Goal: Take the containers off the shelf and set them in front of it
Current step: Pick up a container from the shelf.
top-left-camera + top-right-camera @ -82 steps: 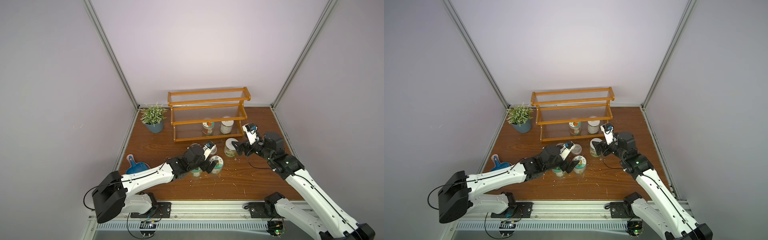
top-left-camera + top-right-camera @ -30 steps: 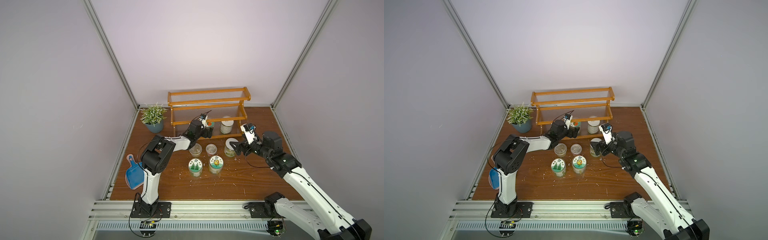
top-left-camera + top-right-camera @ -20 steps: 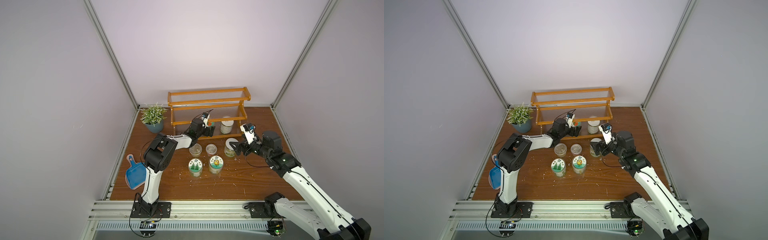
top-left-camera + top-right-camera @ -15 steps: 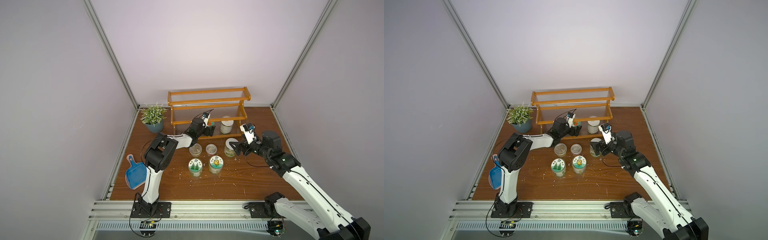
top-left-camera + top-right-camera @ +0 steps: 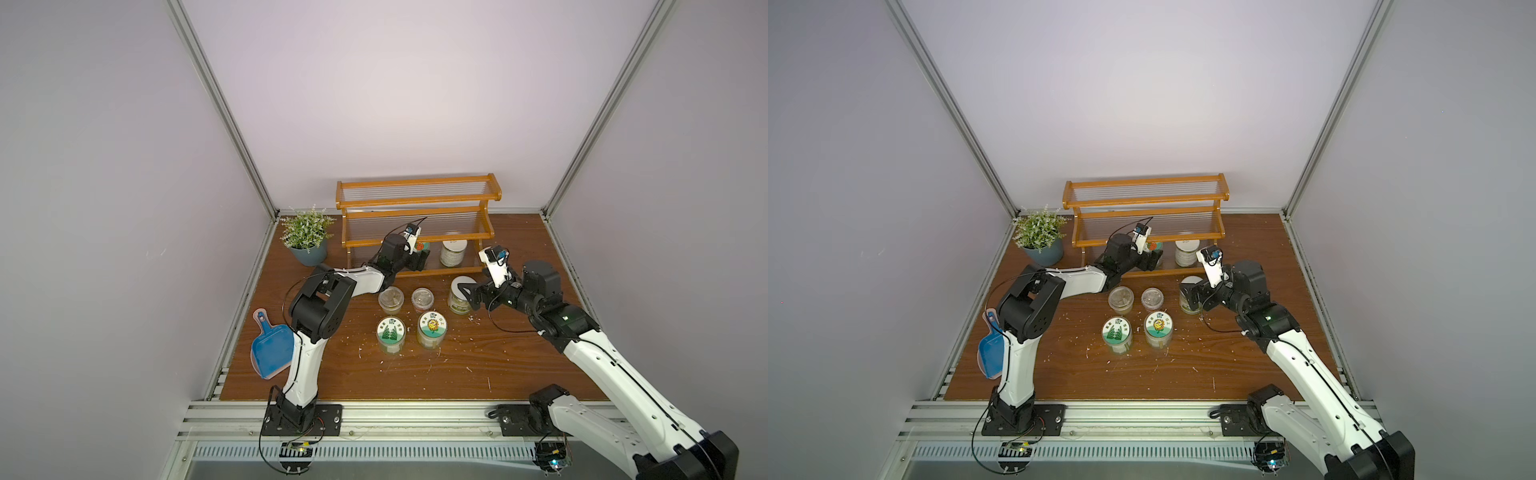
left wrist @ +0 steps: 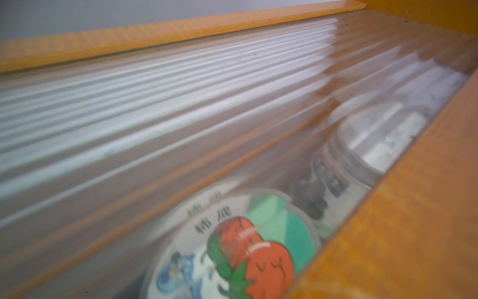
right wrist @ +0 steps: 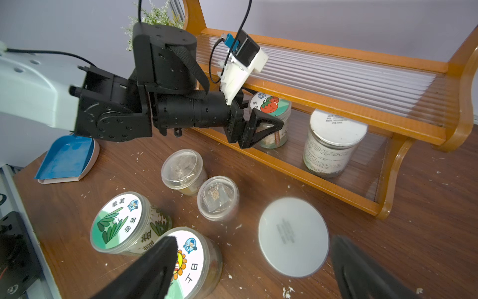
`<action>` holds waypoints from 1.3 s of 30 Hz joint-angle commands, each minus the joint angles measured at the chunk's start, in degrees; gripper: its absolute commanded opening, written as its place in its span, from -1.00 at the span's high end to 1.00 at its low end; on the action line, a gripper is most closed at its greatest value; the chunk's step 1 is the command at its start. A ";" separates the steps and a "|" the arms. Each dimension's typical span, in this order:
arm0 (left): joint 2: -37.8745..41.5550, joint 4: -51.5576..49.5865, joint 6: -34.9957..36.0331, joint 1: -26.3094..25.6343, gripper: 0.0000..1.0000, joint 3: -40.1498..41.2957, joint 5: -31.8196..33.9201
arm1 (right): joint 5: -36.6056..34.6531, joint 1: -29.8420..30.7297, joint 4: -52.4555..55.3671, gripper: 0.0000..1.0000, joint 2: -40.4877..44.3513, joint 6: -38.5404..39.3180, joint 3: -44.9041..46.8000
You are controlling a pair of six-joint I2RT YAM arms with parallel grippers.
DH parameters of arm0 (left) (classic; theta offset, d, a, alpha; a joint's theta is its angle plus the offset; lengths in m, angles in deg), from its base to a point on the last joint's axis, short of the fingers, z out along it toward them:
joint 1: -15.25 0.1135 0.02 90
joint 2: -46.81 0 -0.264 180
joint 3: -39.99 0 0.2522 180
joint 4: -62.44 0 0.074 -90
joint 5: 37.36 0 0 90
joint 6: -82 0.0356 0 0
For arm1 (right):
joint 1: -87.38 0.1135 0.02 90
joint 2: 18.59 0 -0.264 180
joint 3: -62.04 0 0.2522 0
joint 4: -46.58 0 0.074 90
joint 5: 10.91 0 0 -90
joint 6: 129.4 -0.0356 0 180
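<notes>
The tomato-lid jar (image 7: 270,106) stands upright on tier 1, the lowest, of the shelf (image 7: 336,51), between the jaws of the left gripper (image 7: 261,114), which reaches in from the front. Whether they press it I cannot tell. The right gripper (image 7: 252,242), jaws wide apart, hangs over a white-lid jar (image 7: 293,236) on the table (image 7: 426,207), farther away.

2 jars (image 5: 453,252) on shelf (image 5: 417,194), 5 before it

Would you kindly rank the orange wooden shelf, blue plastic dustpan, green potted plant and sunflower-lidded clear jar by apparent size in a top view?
1. Orange wooden shelf, largest.
2. Blue plastic dustpan and green potted plant: alike, so unranked.
3. Sunflower-lidded clear jar, smallest.
</notes>
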 commanded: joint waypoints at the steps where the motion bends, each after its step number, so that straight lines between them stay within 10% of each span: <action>1: 2.69 1.06 0.88 0.77 -0.69 1.40 -1.54 | 1.76 -0.33 -2.43 -0.98 0.02 -0.32 -0.15; 39: 38.42 -17.63 -0.86 -10.30 -0.66 19.98 -3.67 | -1.49 -0.85 -1.14 -0.98 0.92 -0.25 -0.12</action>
